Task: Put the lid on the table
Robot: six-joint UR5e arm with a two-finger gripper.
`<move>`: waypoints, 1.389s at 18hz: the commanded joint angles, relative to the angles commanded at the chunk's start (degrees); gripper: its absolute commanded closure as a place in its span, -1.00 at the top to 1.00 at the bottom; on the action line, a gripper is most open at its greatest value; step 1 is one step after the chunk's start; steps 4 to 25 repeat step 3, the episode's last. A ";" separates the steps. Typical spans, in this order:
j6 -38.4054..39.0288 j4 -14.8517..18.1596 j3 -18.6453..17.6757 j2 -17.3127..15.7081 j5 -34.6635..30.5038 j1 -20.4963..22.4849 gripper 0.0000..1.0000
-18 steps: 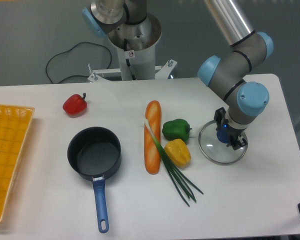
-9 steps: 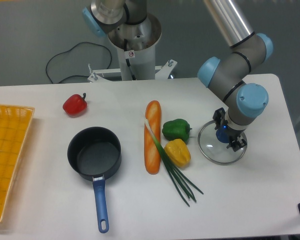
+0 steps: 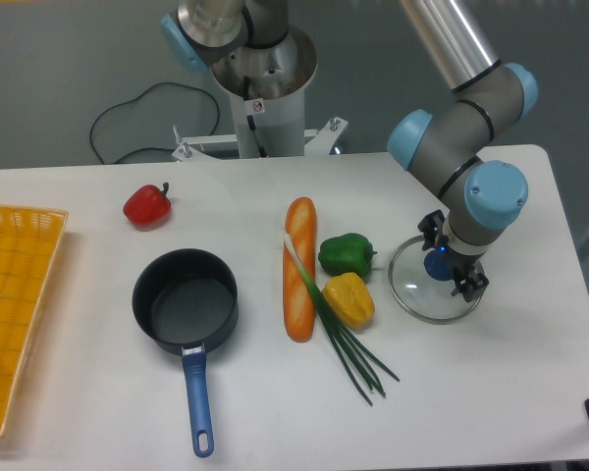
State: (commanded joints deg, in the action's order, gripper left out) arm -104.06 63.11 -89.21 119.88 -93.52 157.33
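The lid [image 3: 412,292], clear glass with a metal rim, lies flat on the right side of the white table [image 3: 491,392]. Its blue knob [image 3: 438,262] shows at its centre. My gripper [image 3: 451,258] points straight down over the knob. One finger stands on each side of the knob, and small gaps show between the fingers and the knob, so the gripper is open. The arm hides the far right part of the lid.
Just left of the lid lie a green pepper [image 3: 346,253], a yellow pepper [image 3: 349,298], spring onions [image 3: 353,348] and a baguette [image 3: 298,267]. A dark saucepan [image 3: 185,300] with a blue handle sits mid-left, a red pepper [image 3: 146,204] behind it, a yellow wicker tray [image 3: 15,304] far left.
The fingers have spread slightly away from the knob. The lid stays flat in the same spot, and the arm has barely moved.
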 joint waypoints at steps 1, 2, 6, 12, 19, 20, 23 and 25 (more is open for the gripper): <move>0.00 0.00 0.00 -0.09 0.09 0.00 1.00; 0.00 0.00 0.00 -0.26 0.26 0.09 1.00; 0.00 0.00 0.00 -0.35 0.44 0.09 1.00; 0.00 0.00 0.00 -0.35 0.44 0.09 1.00; 0.00 0.00 0.00 -0.35 0.44 0.09 1.00; 0.00 0.00 0.00 -0.35 0.44 0.09 1.00; 0.00 0.00 0.00 -0.35 0.44 0.09 1.00; 0.00 0.00 0.00 -0.35 0.44 0.09 1.00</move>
